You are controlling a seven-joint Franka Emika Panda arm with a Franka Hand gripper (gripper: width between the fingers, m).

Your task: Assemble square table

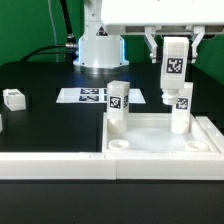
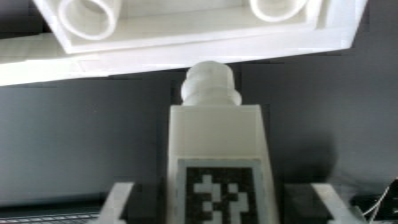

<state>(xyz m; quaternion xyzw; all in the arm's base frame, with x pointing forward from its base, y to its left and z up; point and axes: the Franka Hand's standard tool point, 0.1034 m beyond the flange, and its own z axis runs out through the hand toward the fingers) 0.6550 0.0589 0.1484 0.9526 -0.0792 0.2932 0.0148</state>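
The square table's white top (image 1: 160,128) lies tray-side up at the exterior view's right. One tagged leg (image 1: 118,104) stands in its far left corner, and another (image 1: 181,108) stands at the far right corner. The two near sockets are empty. My gripper (image 1: 174,48) is shut on a third tagged leg (image 1: 175,64), held upright in front of the far right leg. In the wrist view the held leg (image 2: 215,150) sits between my gripper (image 2: 217,206) fingers, its narrow tip towards the top's rim (image 2: 196,52).
A loose white leg (image 1: 14,98) lies at the exterior view's left. The marker board (image 1: 85,95) lies behind the top. A long white rail (image 1: 50,166) runs along the front. The arm's base (image 1: 100,48) stands at the back.
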